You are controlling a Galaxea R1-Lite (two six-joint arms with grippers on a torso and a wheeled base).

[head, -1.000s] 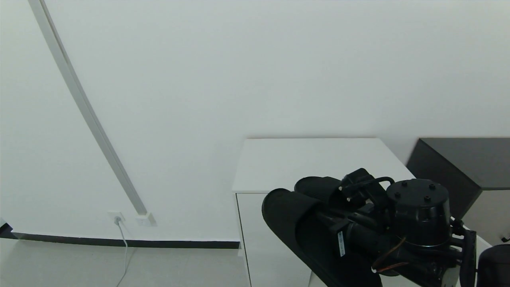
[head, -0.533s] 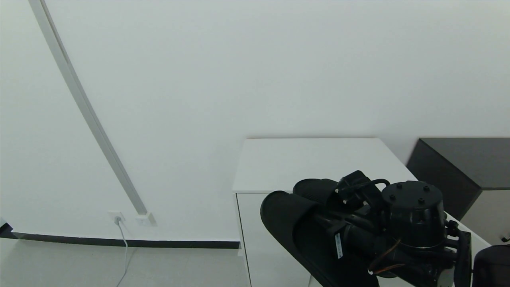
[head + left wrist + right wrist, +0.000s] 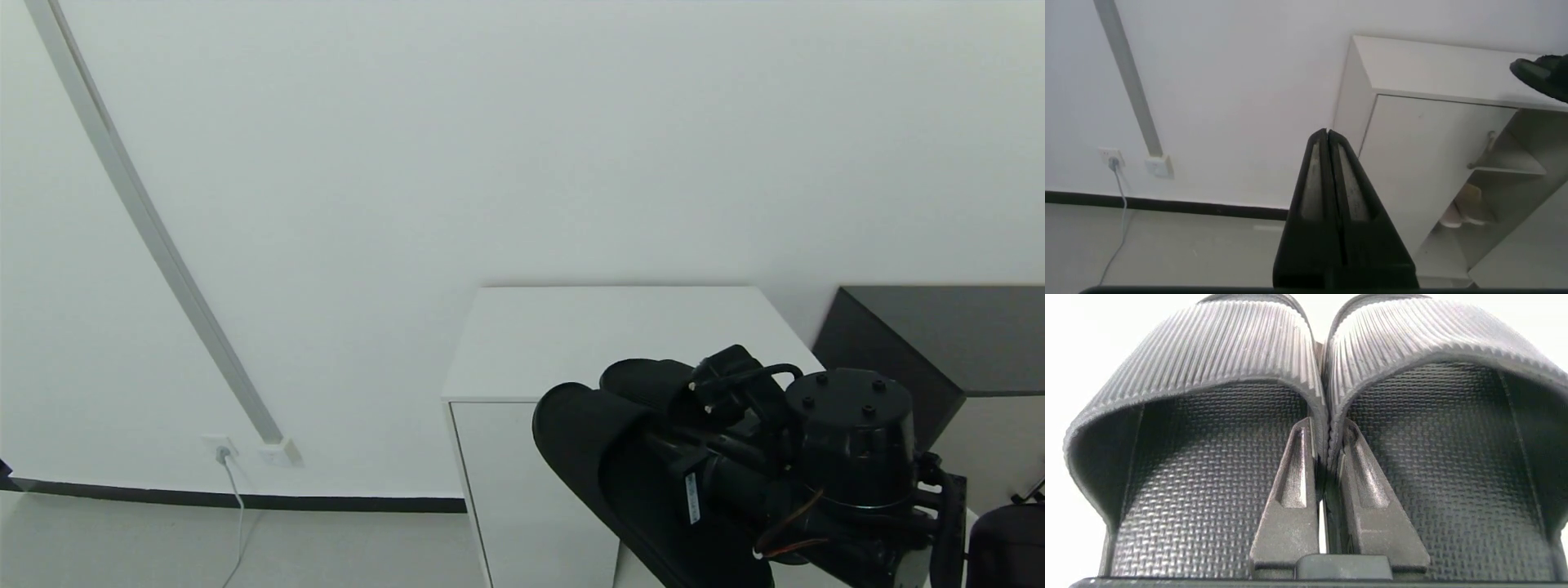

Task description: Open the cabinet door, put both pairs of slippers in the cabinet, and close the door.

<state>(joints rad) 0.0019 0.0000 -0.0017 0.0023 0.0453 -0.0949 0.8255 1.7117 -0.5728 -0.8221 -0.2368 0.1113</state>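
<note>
A pair of black slippers (image 3: 588, 441) hangs in front of the white cabinet (image 3: 620, 335), at the height of its top edge. My right gripper (image 3: 1325, 498) is shut on the slippers (image 3: 1217, 392), pinching the two inner strap edges together. My left gripper (image 3: 1328, 139) is shut on nothing and sits low, to the left of the cabinet (image 3: 1413, 163). In the left wrist view the cabinet's inside stands open, with a light pair of slippers (image 3: 1463, 211) lying under a shelf (image 3: 1507, 169).
A dark grey piece of furniture (image 3: 939, 343) stands right of the cabinet. Left of it a wall socket with a cable (image 3: 219, 451) sits under a slanted grey strip (image 3: 147, 220) on the white wall. Bare floor (image 3: 245, 539) lies left of the cabinet.
The whole head picture has shifted left, so the camera has moved. My right arm with the black slippers has kept almost the same place in the picture.
</note>
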